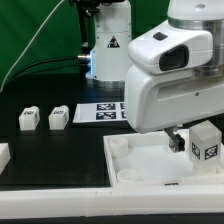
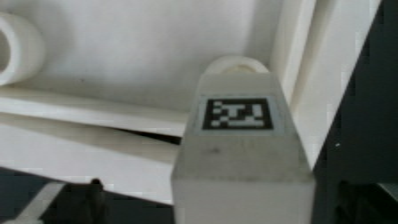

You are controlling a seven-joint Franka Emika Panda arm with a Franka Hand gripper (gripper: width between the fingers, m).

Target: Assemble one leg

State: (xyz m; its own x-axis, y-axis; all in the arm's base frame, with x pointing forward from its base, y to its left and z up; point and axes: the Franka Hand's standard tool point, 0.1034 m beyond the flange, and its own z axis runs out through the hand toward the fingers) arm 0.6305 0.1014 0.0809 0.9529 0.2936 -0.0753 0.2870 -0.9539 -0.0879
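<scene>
Claw [image 1: 185,138] is hanging spread wide, not pinching anything, just beside the leg [image 1: 207,143]. That leg is standing upright on the panel [image 1: 130,165], near its corner. Can't tell if it's fully seated, so I'm guessing tightening is what's left. I'm counting three legs: this one, a spare leg [image 1: 28,120] and a second spare leg [image 1: 57,117], well apart from it. One panel.

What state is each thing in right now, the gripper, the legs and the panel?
gripper: open, nothing clamped.
leg at the gripper: upright at the white panel's corner.
two other legs: loose on the table, apart from each other.
white panel: flat on the table.
</scene>
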